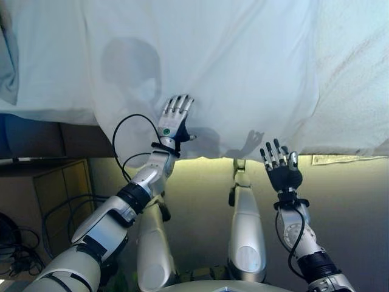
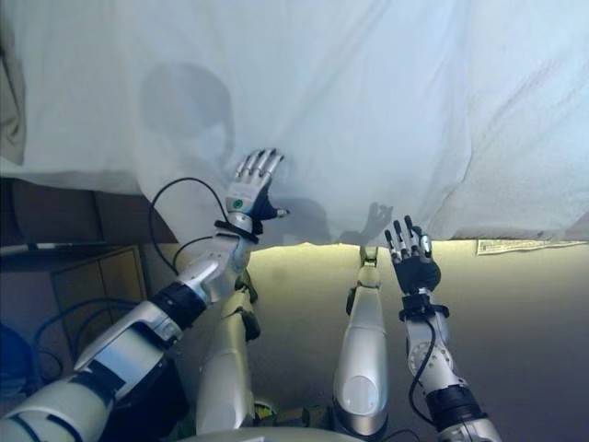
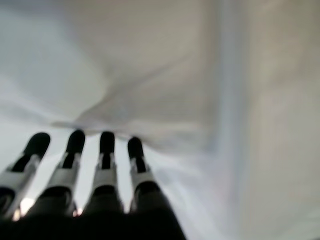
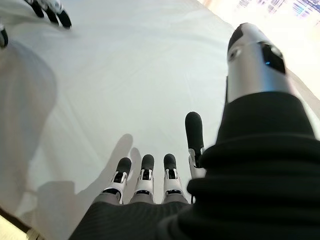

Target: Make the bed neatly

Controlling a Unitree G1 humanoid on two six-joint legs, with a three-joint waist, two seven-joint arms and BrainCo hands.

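Observation:
A white sheet (image 1: 243, 67) covers the bed and hangs over its near edge in a loose fold. My left hand (image 1: 175, 118) lies flat on the overhanging part with straight fingers. Its wrist view shows the fingertips (image 3: 106, 142) against a crease in the sheet (image 3: 165, 100). My right hand (image 1: 281, 167) is held up open, fingers spread, just below the sheet's hem and apart from it. In the right wrist view its fingers (image 4: 146, 172) point at the smooth sheet (image 4: 130, 75), with nothing in them.
The dark bed base (image 1: 36, 137) shows under the sheet at the left, with a wooden box (image 1: 61, 188) and loose cables (image 1: 15, 249) below it. A label strip (image 1: 334, 159) hangs under the hem at the right. A grey cloth (image 1: 7, 61) lies at the far left.

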